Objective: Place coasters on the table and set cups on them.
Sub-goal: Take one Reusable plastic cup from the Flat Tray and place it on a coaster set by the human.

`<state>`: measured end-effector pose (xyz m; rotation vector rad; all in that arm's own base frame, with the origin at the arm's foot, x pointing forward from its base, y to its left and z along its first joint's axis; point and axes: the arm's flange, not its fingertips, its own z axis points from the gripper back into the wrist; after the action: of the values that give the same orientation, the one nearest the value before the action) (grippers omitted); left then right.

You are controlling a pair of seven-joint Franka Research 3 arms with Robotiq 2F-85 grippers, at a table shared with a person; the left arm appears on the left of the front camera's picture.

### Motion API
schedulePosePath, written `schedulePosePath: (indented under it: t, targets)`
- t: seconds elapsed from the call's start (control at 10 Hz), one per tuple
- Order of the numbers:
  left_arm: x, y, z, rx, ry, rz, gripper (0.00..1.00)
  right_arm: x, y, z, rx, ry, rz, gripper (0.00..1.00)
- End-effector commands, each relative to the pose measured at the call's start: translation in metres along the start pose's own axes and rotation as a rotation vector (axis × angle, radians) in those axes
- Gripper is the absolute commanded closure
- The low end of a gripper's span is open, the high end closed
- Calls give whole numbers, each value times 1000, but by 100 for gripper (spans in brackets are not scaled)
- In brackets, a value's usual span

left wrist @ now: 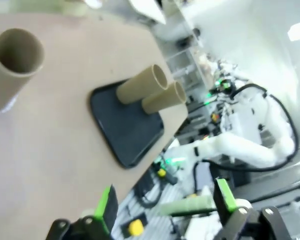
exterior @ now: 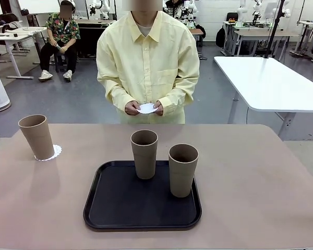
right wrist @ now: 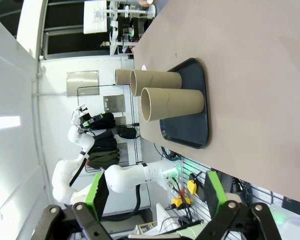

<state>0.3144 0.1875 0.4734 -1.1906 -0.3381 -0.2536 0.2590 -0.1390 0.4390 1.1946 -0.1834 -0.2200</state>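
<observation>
One grey-brown cup [exterior: 37, 136] stands upright on a lacy white coaster [exterior: 55, 152] at the far left of the beige table [exterior: 261, 177]. Two more cups [exterior: 144, 153] [exterior: 183, 170] stand on the black tray [exterior: 120, 208]. The person across the table holds another coaster [exterior: 147, 108] in both hands at waist height. My left gripper [left wrist: 165, 205] hangs open off the table's side, looking at the lone cup [left wrist: 17, 55] and the tray cups [left wrist: 140, 84]. My right gripper [right wrist: 155, 192] is open too, away from the tray [right wrist: 190, 125] and its cups [right wrist: 172, 104].
The tray sits at the near middle of the table. Bare tabletop lies to its right and between it and the left cup. Behind the person, a white table [exterior: 271, 78] stands at the right and someone sits at the back left [exterior: 60, 36].
</observation>
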Motion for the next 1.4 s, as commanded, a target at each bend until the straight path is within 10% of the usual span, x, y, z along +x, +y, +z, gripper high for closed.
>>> schedulePosePath:
  t: [0.0,1.3]
  targets:
    - [16,38,34,-47,-7,73,0,0,0,1,11,0,-2,0]
    - [8,73,84,-98,-28,170,0,0,0,1,11,0,-2,0]
